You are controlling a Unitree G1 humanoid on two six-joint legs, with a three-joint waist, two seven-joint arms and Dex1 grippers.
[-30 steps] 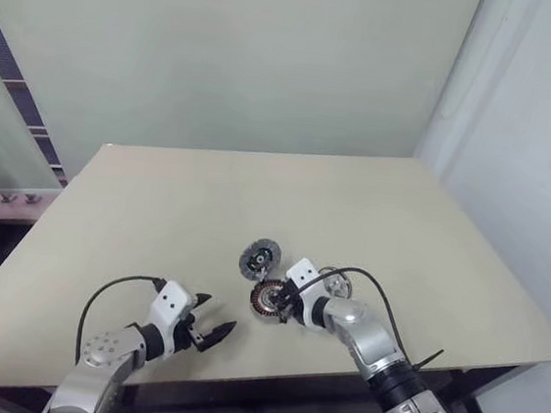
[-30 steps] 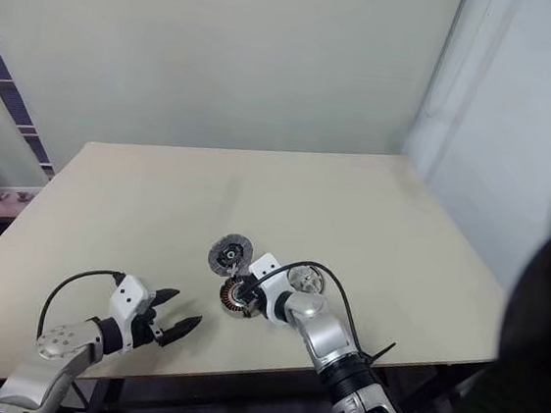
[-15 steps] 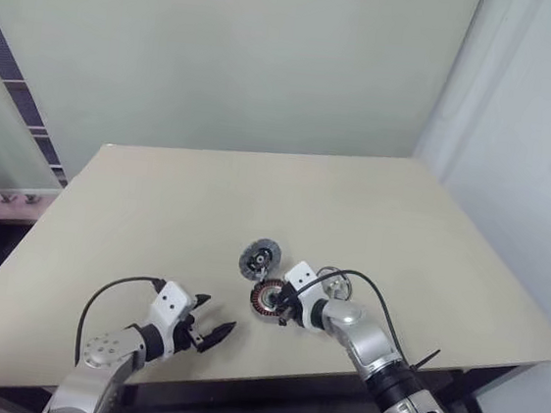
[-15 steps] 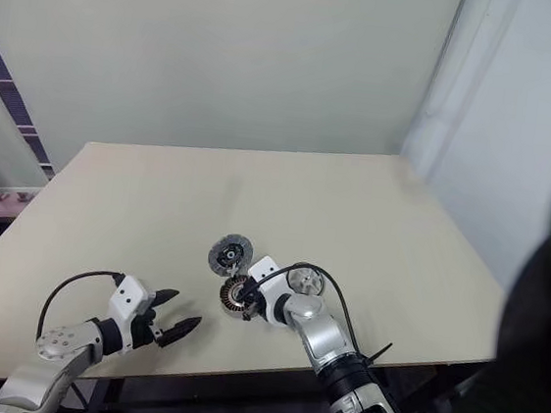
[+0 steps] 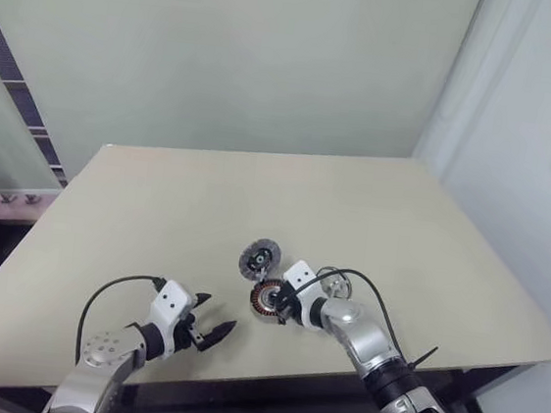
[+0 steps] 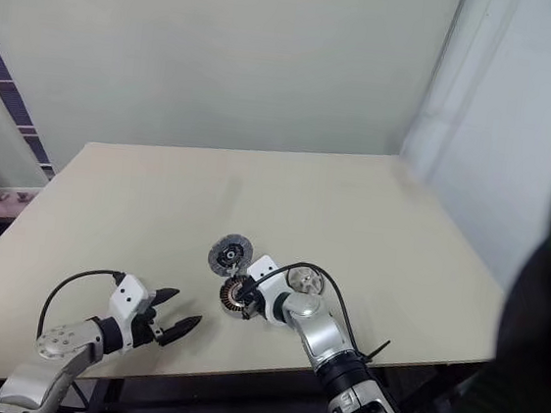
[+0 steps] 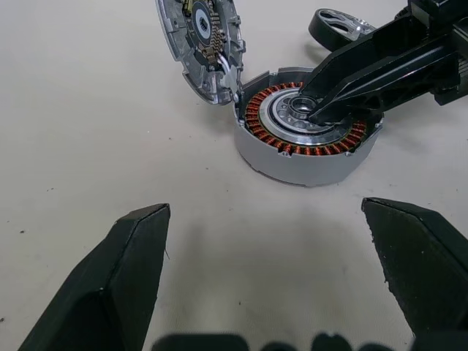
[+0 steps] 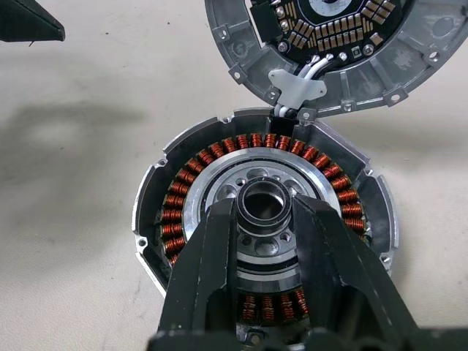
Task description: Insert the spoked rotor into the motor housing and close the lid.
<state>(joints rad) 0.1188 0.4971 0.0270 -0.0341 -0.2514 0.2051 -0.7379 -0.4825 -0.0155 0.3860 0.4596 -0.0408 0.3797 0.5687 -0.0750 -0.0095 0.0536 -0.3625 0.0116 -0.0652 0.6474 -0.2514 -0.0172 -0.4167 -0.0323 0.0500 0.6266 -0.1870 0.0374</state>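
The motor housing (image 8: 157, 219) lies on the table with its copper windings ringing a metallic centre. My right gripper (image 8: 265, 208) is shut on that centre's raised hub, one finger on each side. The lid (image 8: 344, 73) rests open against the housing's far edge, inner face up and joined to it by short wires; from the head it is a grey disc with a dark centre (image 5: 260, 259). The spoked rotor (image 5: 336, 288) lies flat on the table just right of the housing, behind my right hand. My left gripper (image 5: 213, 316) hovers open near the table's front edge, left of the housing (image 7: 307, 139), and holds nothing.
The beige table (image 5: 206, 209) stretches wide beyond the parts. Its front edge (image 5: 268, 375) runs close under both arms. A black cable (image 5: 366, 280) loops over my right wrist. A pale wall stands behind the table.
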